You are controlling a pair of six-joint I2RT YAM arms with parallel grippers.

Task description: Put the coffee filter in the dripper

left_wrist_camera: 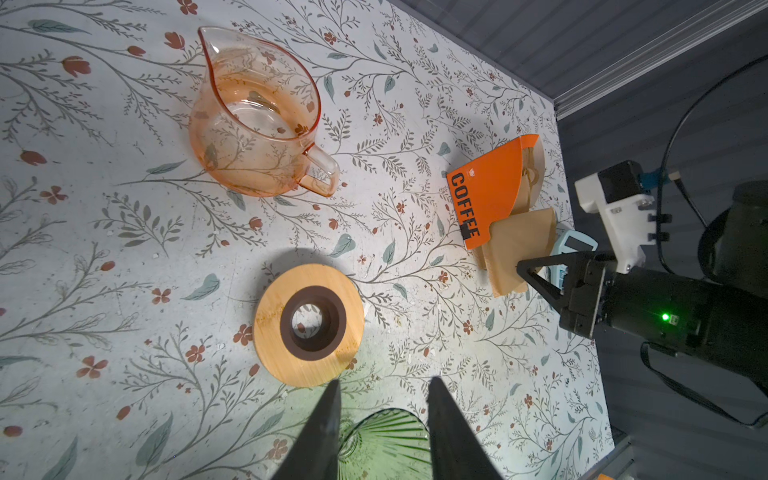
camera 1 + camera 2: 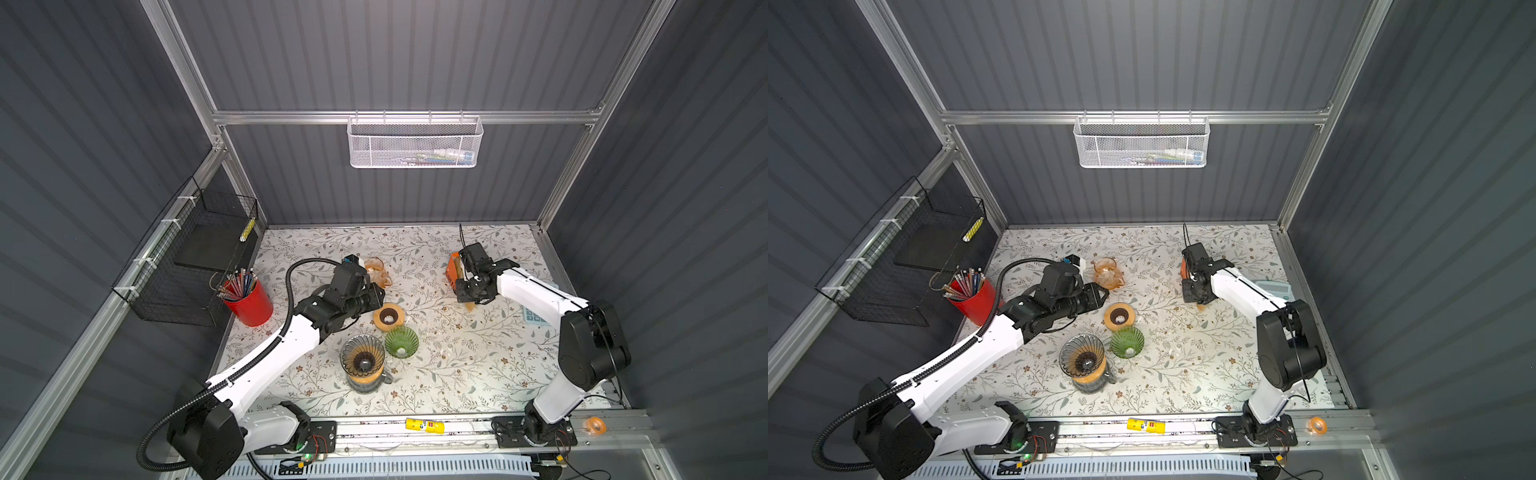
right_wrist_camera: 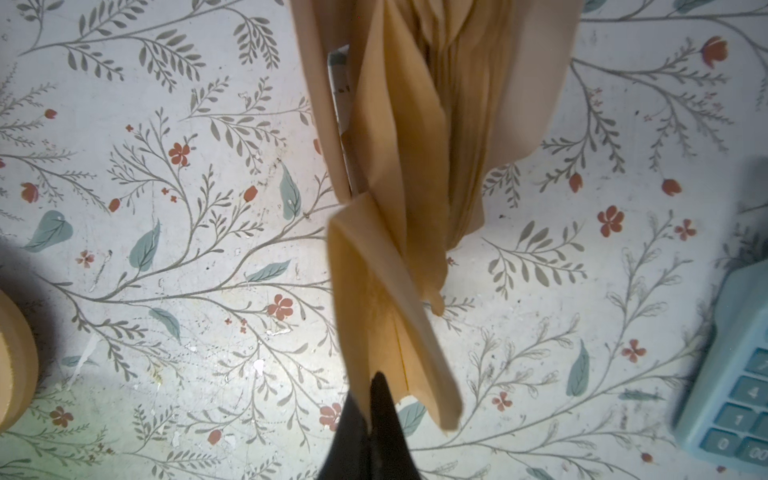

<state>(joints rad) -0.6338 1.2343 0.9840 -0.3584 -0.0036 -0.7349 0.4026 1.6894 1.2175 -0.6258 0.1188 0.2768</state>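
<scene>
– One sheet in the right jaws, or several?
– One, as far as shows. The right jaws are together, clamped on the near corner of a coffee filter (image 3: 374,299), and the paper hangs twisted ahead of the tips. Its far end lies against the stack of filters (image 3: 457,104) in the orange holder (image 1: 486,187). I cannot tell whether it is clear of them.
– Advice for the step?
– Draw slowly, straight away from the holder, so no second sheet follows. The paper looks limp and will likely fold, so pinch firmly.
– The left jaws?
– Apart and empty. The green dripper (image 2: 401,341) is directly under the tips, and the wooden ring (image 2: 388,317) is just beyond them.
– Which dripper is meant?
– Not determinable. The ribbed dripper (image 2: 362,356) on its carafe stands just beside the green one. Both are well apart from the right jaws.
– Obstructions?
– The left arm (image 2: 291,345) overhangs the approach to the drippers. The calculator (image 3: 731,374) lies on the worktop (image 2: 478,365) near the right jaws. The pitcher (image 1: 253,116) sits past the ring.
</scene>
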